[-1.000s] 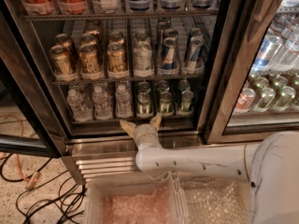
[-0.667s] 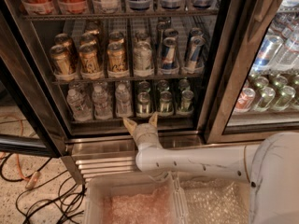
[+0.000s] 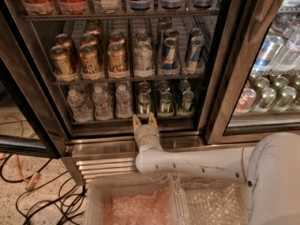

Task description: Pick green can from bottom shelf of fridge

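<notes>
The fridge (image 3: 213, 78) stands with its glass door swung open. Several short green cans stand at the right of the bottom shelf (image 3: 108, 123). The front ones are at the left (image 3: 144, 104), the middle (image 3: 165, 102) and the right (image 3: 187, 101). My gripper (image 3: 144, 119) is open and empty. It points forward at the shelf's front edge, just below and in front of the left front green can, without touching it. My white arm (image 3: 197, 163) reaches in from the lower right.
Small water bottles (image 3: 101, 102) fill the left of the bottom shelf. Gold-brown cans (image 3: 89, 57) and tall blue-silver cans (image 3: 168, 50) stand on the rack above. A ribbed steel grille (image 3: 103, 165) runs below. A white bin (image 3: 136, 205) sits in front. Cables (image 3: 28, 191) lie on the floor at left.
My gripper has moved forward toward the bottom shelf, a little to the right. Its fingers now stand closer together. The cans have not moved.
</notes>
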`<state>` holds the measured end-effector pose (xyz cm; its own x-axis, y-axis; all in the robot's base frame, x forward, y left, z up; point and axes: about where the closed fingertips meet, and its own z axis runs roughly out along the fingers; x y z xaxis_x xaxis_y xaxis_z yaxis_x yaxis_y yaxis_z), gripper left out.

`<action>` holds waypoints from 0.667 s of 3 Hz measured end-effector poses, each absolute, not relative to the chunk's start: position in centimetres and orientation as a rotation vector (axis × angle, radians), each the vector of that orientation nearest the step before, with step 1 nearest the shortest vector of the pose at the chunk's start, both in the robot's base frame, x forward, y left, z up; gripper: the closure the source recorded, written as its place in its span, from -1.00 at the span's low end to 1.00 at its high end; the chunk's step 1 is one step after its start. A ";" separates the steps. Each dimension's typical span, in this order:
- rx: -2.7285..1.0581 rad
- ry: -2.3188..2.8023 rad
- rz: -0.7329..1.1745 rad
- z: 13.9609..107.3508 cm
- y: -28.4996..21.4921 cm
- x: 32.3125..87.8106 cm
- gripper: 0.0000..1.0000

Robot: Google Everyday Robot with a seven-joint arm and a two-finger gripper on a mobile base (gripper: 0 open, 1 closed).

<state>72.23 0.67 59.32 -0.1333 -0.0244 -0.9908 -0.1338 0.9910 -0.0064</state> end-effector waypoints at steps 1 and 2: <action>-0.105 1.690 0.084 59.3 0.5 72.6 -0.08; -0.104 1.668 0.087 59.6 0.8 73.3 -0.12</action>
<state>73.25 0.75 59.59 -0.0987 -0.0165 -0.9950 -0.1199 0.9928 -0.0045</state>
